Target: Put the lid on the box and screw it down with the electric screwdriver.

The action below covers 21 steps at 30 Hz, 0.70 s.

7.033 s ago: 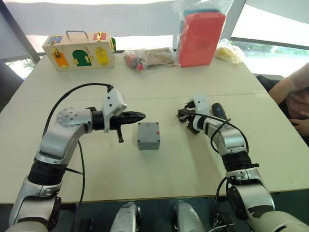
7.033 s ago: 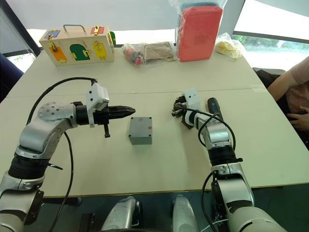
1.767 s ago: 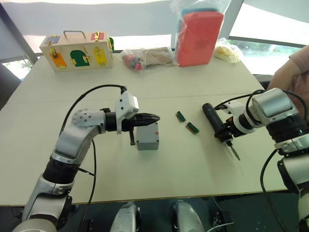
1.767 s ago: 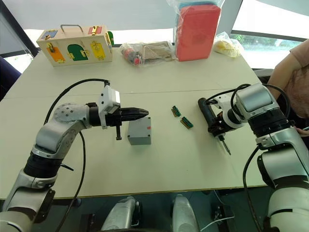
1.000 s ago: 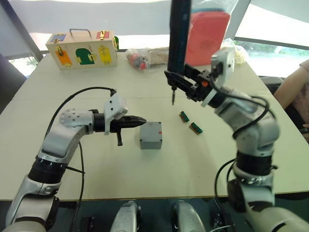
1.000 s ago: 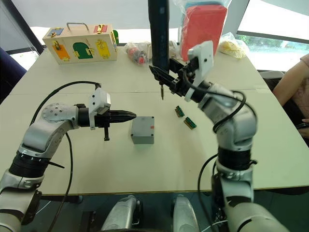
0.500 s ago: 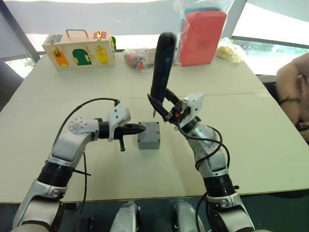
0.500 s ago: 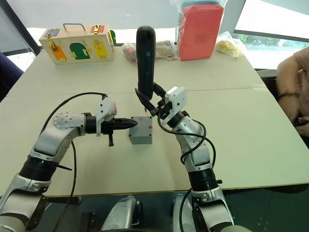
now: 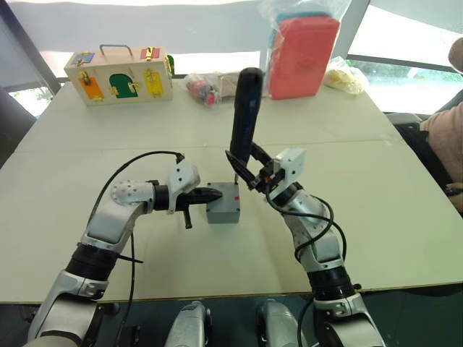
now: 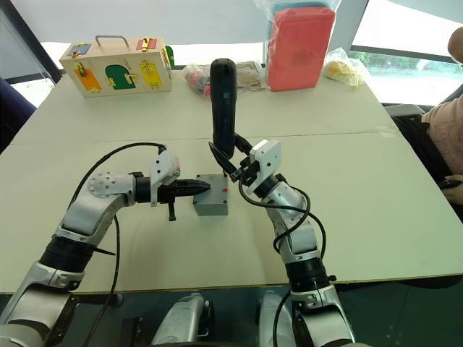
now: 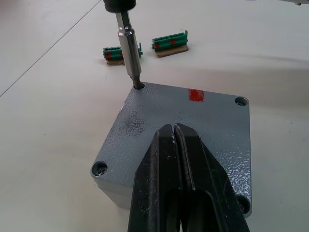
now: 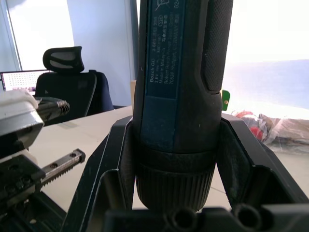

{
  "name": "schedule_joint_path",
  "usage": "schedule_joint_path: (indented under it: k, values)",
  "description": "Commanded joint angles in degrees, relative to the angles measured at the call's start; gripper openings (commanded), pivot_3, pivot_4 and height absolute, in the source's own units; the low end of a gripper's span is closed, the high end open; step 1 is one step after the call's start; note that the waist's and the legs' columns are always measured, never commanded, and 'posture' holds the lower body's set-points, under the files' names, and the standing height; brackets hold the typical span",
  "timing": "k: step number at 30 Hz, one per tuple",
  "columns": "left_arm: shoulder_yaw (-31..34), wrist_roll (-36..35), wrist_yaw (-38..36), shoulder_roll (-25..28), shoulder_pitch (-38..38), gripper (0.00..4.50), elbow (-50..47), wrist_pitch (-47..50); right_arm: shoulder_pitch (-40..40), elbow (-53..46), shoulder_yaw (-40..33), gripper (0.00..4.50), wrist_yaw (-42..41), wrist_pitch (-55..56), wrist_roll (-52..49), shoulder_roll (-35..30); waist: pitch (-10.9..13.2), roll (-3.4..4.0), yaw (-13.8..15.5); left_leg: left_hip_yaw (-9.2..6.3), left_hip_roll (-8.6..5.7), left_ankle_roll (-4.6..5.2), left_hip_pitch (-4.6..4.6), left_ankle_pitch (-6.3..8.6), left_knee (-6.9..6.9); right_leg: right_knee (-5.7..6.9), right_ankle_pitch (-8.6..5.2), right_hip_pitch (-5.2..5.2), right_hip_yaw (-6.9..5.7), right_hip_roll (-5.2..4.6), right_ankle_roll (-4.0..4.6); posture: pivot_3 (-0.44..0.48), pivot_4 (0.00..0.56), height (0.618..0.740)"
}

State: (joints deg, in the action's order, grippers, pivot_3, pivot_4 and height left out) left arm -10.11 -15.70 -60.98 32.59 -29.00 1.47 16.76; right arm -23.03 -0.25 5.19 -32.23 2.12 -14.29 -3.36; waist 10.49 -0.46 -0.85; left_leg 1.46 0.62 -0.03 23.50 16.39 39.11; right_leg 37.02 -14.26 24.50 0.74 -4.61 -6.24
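Observation:
The grey box (image 9: 222, 211) stands mid-table with the grey lid (image 11: 193, 121) on top; the lid has corner holes and a red mark. My left gripper (image 9: 214, 194) is shut, its tips lying over the middle of the lid, fingers (image 11: 161, 164) pressed together. My right gripper (image 9: 251, 171) is shut on the black electric screwdriver (image 9: 244, 108), which it holds nearly upright. The screwdriver's metal bit (image 11: 130, 53) sits in the lid's far corner hole. In the right wrist view both fingers (image 12: 116, 159) clamp the screwdriver's body (image 12: 174, 72).
Two small green pieces (image 11: 169, 42) lie to the right of the box. At the table's far edge stand a wooden box with coloured doors (image 9: 119, 72), plastic bags (image 9: 217, 87) and a red case (image 9: 300, 54). A person (image 9: 445, 134) sits at the right.
Over the last second my right arm brought the screwdriver from just above the lid down to the lid's corner. My left gripper stayed shut over the box.

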Motion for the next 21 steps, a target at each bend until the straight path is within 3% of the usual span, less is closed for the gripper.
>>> schedule_joint_path:
  k: [1,12,21]
  values:
    - [-0.55,1.06,-0.16,0.07,0.64,0.00,0.80,-0.01,-0.09,-4.29,0.52,1.86,-0.37,1.48,-0.79,-0.12,0.00,0.00,0.00,0.00,0.00,0.00,-0.01,0.00,0.00,0.00,0.00,0.00,0.00,0.00,0.00,0.000,0.150,0.730]
    - [-1.01,1.51,-0.38,-0.12,0.76,0.00,0.89,-0.25,1.00,-1.33,2.15,1.86,-0.70,2.42,1.69,-0.74,-0.01,0.00,0.01,0.00,0.00,0.00,-0.02,0.00,0.00,0.00,0.00,-0.02,0.00,0.00,0.00,0.000,0.150,0.730]
    - [-1.67,2.50,-0.16,-0.45,1.16,0.00,1.17,-0.73,3.49,-0.40,4.27,1.86,0.30,-3.25,2.98,-1.35,-0.35,-0.01,-0.04,0.00,0.01,0.01,-0.18,0.01,-0.01,-0.01,-0.01,-0.18,0.00,0.01,0.01,0.000,0.150,0.730]
